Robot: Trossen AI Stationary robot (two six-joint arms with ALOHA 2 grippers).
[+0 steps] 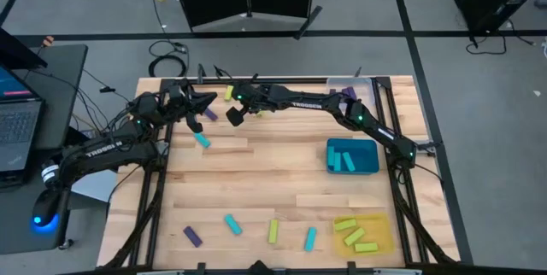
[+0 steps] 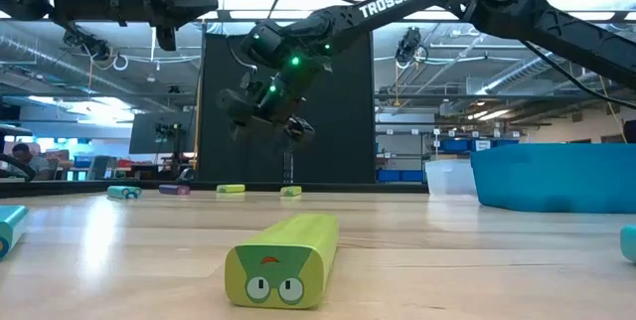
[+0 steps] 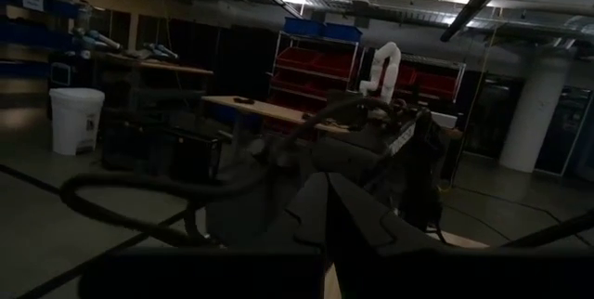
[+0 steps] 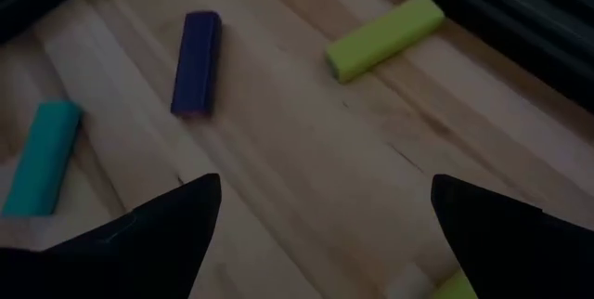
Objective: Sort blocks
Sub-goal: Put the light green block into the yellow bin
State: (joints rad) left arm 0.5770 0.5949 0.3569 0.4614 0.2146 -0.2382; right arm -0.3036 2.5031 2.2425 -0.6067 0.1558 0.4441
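Observation:
Small bar blocks lie flat on the wooden table. Near the far edge are a yellow-green block [image 1: 229, 93] [image 4: 385, 36], a purple block [image 1: 210, 114] [image 4: 197, 62] and a cyan block [image 1: 202, 141] [image 4: 42, 157]. Several more lie along the near edge, one of them a yellow-green block [image 2: 283, 260] [image 1: 273, 231]. My right gripper [image 1: 233, 114] [image 4: 325, 215] [image 2: 288, 121] hangs open above the far-left part of the table, beside these three blocks, and holds nothing. My left gripper [image 1: 205, 102] [image 3: 339, 215] is raised at the far-left corner, shut and empty.
A teal tray [image 1: 352, 156] [image 2: 552, 176] with cyan blocks sits at the right. A yellow tray [image 1: 363, 232] with yellow-green blocks is at the near right. A clear tray [image 1: 350, 87] with purple blocks is at the far right. The table's middle [image 1: 273, 172] is bare wood.

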